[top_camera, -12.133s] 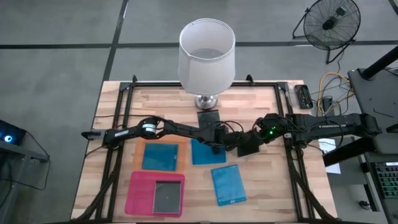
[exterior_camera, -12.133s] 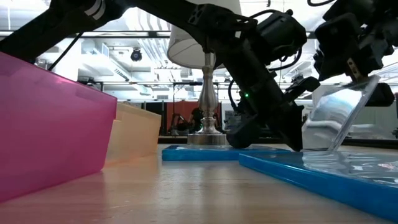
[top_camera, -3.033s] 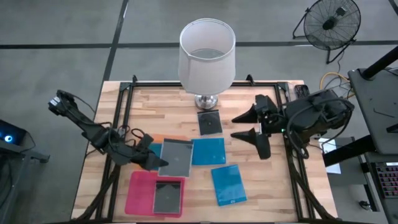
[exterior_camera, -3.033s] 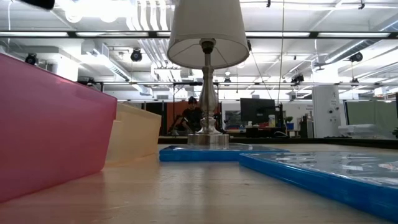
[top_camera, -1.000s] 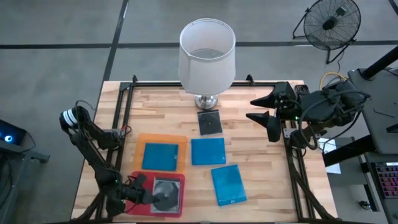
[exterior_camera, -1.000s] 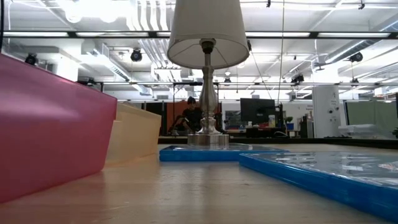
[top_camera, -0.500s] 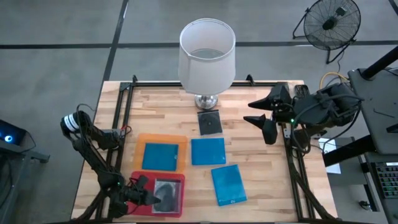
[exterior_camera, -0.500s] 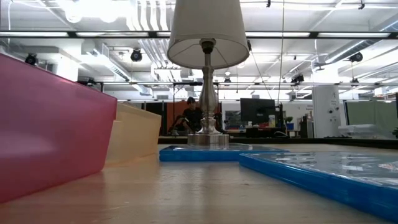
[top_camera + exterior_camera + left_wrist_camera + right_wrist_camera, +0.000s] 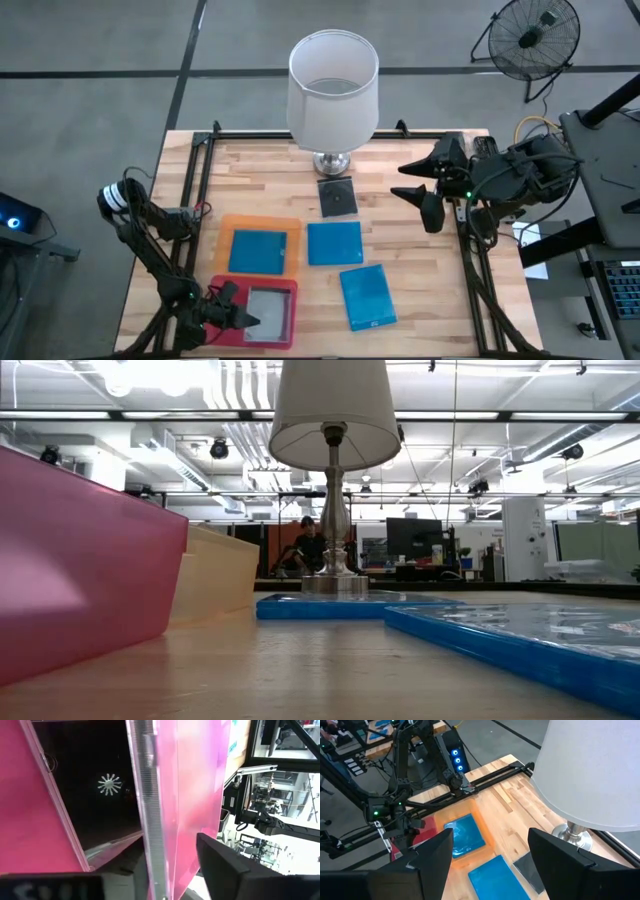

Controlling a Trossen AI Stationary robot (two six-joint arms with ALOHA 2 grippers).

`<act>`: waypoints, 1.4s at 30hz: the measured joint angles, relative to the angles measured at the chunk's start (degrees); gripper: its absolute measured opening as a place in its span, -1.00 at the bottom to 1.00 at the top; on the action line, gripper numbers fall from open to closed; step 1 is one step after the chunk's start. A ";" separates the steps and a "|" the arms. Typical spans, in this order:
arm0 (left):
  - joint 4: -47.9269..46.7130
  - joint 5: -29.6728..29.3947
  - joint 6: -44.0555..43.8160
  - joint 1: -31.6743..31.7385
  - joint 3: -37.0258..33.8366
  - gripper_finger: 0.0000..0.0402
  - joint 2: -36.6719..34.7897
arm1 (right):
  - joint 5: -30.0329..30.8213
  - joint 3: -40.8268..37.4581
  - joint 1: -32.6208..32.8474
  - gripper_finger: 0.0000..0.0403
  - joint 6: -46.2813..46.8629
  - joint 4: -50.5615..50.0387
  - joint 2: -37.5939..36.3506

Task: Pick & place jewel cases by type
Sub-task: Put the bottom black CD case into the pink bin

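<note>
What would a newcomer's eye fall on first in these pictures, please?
Probably the tall white lamp standing at the table's far edge, with a dark jewel case just in front of its base. Next, the colours: a blue jewel case lies in the orange tray, and the left gripper sits at the pink tray by the near left corner.

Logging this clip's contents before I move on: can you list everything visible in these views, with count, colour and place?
blue jewel cases: three, bright blue; one in the orange tray, two on bare wood.
dark jewel cases: two in view, dark grey; one by the lamp's base, one in the pink tray.
orange tray: one, left of centre.
pink tray: one, near-left corner.
lamp: one, white shade, far edge.
fan: one, dark, on the floor.
left gripper: at the pink tray, jaws parted.
right gripper: raised at the right edge, open.
</note>
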 joint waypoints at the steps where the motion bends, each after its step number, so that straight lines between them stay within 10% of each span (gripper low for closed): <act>1: -0.10 0.01 0.00 0.00 -0.01 -0.26 0.00 | 0.00 0.00 0.00 0.24 0.00 0.02 0.00; 16: -1.38 3.65 -1.14 0.68 -0.96 0.44 0.00 | 0.00 0.00 0.00 0.24 -0.69 0.02 0.00; 31: -9.94 8.90 -5.33 1.41 0.37 0.46 -0.52 | 0.00 0.00 -0.02 0.25 -1.25 0.00 -0.02; 42: -33.21 19.15 -3.63 6.27 10.12 0.46 -0.76 | 0.00 0.00 -0.04 0.27 -1.20 0.00 -0.02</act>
